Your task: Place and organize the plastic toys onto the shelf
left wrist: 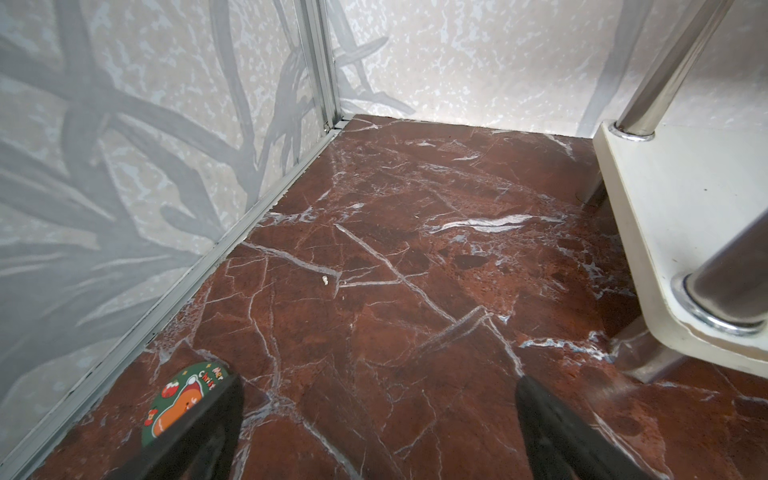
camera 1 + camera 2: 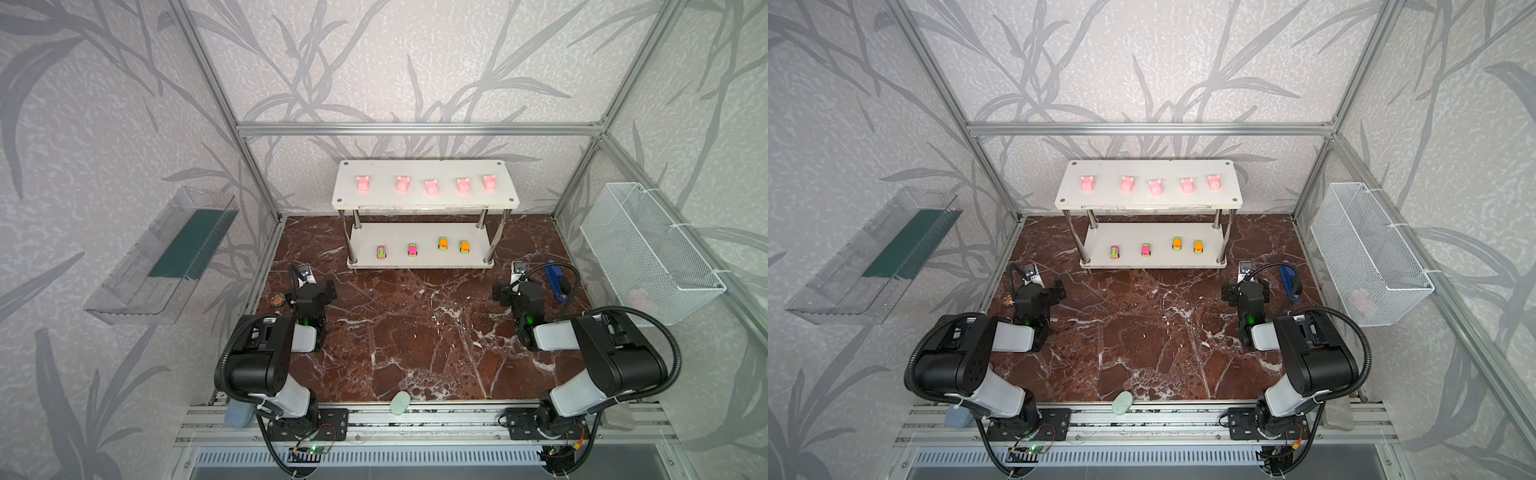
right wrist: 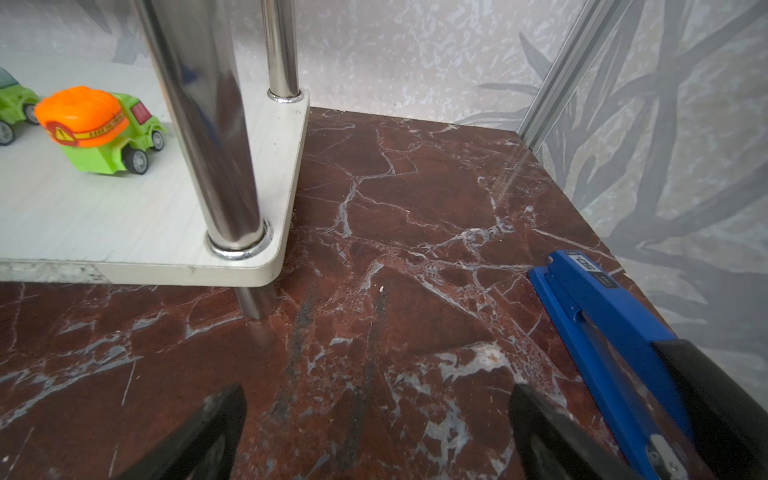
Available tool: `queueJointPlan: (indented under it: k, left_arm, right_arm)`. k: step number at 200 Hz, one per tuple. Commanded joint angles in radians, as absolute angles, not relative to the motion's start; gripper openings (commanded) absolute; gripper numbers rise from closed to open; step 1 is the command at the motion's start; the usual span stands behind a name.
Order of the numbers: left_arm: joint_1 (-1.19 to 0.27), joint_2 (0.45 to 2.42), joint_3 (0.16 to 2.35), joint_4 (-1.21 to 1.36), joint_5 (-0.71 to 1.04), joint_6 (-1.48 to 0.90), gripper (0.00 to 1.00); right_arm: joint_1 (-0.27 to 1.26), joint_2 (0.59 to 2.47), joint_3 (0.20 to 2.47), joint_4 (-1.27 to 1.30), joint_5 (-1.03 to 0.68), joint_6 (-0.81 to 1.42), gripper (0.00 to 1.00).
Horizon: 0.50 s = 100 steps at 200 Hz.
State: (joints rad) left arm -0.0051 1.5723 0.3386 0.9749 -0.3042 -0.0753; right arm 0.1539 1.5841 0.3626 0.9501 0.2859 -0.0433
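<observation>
The white two-tier shelf (image 2: 424,167) (image 2: 1150,167) stands at the back of the marble floor. Several pink pig toys (image 2: 363,183) (image 2: 1087,183) sit in a row on its top board. Several small cars (image 2: 412,249) (image 2: 1145,249) stand in a row on its lower board (image 3: 104,224) (image 1: 685,199); the right wrist view shows the orange one (image 3: 97,129) close by. My left gripper (image 2: 329,289) (image 1: 378,380) hangs open and empty, low in front of the shelf's left end. In front of the right end is my right gripper (image 2: 500,293) (image 3: 377,388), also open and empty.
A blue stapler (image 2: 557,282) (image 3: 602,316) lies just right of my right gripper. A round sticker disc (image 2: 277,299) (image 1: 183,399) lies left of my left gripper. A mint-green oval (image 2: 400,402) rests at the front edge. A wire basket (image 2: 648,249) and clear tray (image 2: 162,257) hang on the side walls.
</observation>
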Motion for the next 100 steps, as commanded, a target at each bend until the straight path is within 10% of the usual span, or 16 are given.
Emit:
queueJointPlan:
  k: [1,100]
  left_arm:
    - [0.0,1.571,0.353,0.998,-0.305,-0.071,1.0]
    - [-0.001,1.572,0.355,0.997,-0.308,-0.069,0.99]
  right_arm:
    - [0.152,1.601,0.353,1.049,0.284,-0.056,0.99]
    - [0.152,1.595,0.354,1.032,0.284,-0.055,0.99]
